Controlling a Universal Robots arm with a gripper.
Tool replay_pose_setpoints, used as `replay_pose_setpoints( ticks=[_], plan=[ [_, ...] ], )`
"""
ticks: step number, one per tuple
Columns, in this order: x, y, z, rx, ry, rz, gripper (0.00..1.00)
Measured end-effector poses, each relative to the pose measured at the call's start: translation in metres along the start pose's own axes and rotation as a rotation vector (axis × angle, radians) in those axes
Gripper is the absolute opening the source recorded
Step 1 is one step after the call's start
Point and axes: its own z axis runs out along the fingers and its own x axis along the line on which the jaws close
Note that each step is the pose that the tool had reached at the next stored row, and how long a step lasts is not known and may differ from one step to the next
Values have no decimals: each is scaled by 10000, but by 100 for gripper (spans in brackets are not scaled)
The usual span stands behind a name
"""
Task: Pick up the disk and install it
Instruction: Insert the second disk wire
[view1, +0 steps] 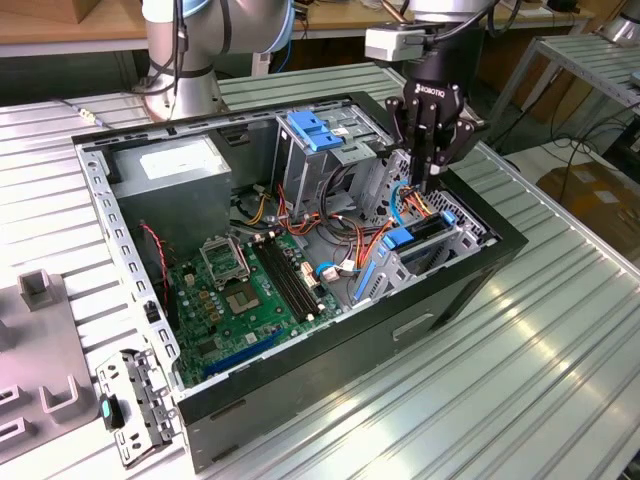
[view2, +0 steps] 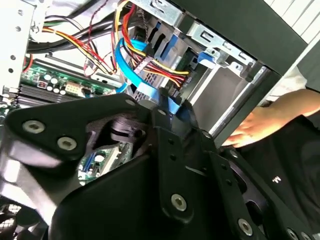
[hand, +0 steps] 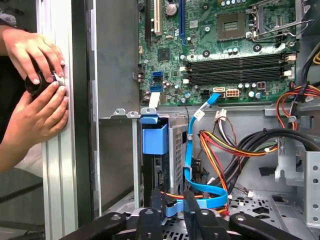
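- Ribbed metal surface (view1: 520, 380) carries an open computer case (view1: 330, 370) lying on its side; its motherboard (view1: 240, 290) sits nearest in the exterior view.
- Beyond it, the disk (view1: 412, 240) stands on edge in the low drive cage (view1: 470, 232), its blue carrier showing at the slot's mouth.
- Just above the cage hangs the gripper (view1: 432, 175), down among the blue and orange cables (view1: 415, 200). It is not spread, but I cannot tell whether it is pinching anything.
- I judge the install step nearly finished. Any move here calls for care not to snag those cables.
- In the first wrist view, a person's hands (hand: 37, 75) rest on a frame rail (hand: 60, 165) beside the case.
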Motion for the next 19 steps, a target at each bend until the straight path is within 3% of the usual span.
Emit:
replay_pose_setpoints(
  ticks=[1,2,3,4,5,6,8,10,13,16,19],
  plan=[
    [-3,0,7,2,65,-1,29],
    [-7,0,16,4,140,-1,35],
    [-10,1,25,5,161,-1,34],
    [-12,1,30,5,161,-2,20],
    [-14,1,34,5,161,-2,20],
    [-13,8,37,9,144,1,16],
    [-11,30,44,29,44,-24,16],
    [-6,66,53,59,-94,-59,16],
    [9,110,67,109,-226,-106,16],
    [18,138,80,144,-273,-139,16],
    [21,150,83,156,-284,-161,16]
  ],
)
